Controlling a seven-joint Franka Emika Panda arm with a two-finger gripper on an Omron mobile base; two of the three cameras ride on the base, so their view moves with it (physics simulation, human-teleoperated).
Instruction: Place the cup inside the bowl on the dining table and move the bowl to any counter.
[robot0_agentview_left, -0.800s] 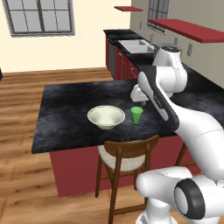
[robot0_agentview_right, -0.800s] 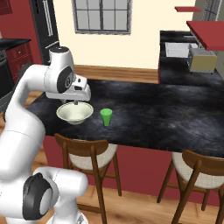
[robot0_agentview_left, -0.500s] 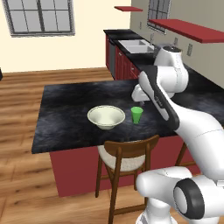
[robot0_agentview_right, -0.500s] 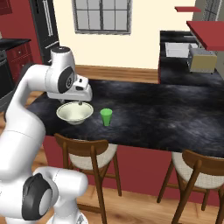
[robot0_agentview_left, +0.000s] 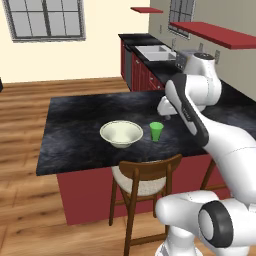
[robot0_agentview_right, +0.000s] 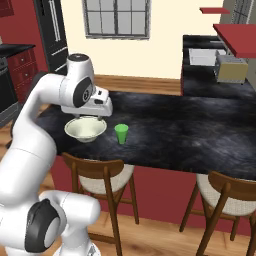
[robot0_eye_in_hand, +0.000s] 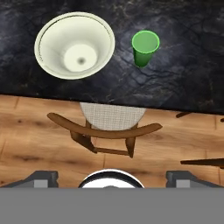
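The cup (robot0_eye_in_hand: 145, 47) stands upright on the dark tabletop (robot0_eye_in_hand: 183, 78) just beside the bowl (robot0_eye_in_hand: 75, 45), apart from it, while the pincer (robot0_eye_in_hand: 111, 178) hangs high above with fingers wide and empty, so it must descend toward the cup.

There is one green cup (robot0_agentview_left: 156, 131) on the dining table (robot0_agentview_left: 75, 130); there is one bowl (robot0_agentview_left: 121, 134) on the dining table too, just beside the cup; that makes two things on the dining table; one wooden chair (robot0_agentview_left: 145, 182) stands at the dining table's near edge in the left base view; the right base view shows two chairs at the dining table, one (robot0_agentview_right: 102, 179) near the bowl and one more (robot0_agentview_right: 223, 192) farther along.
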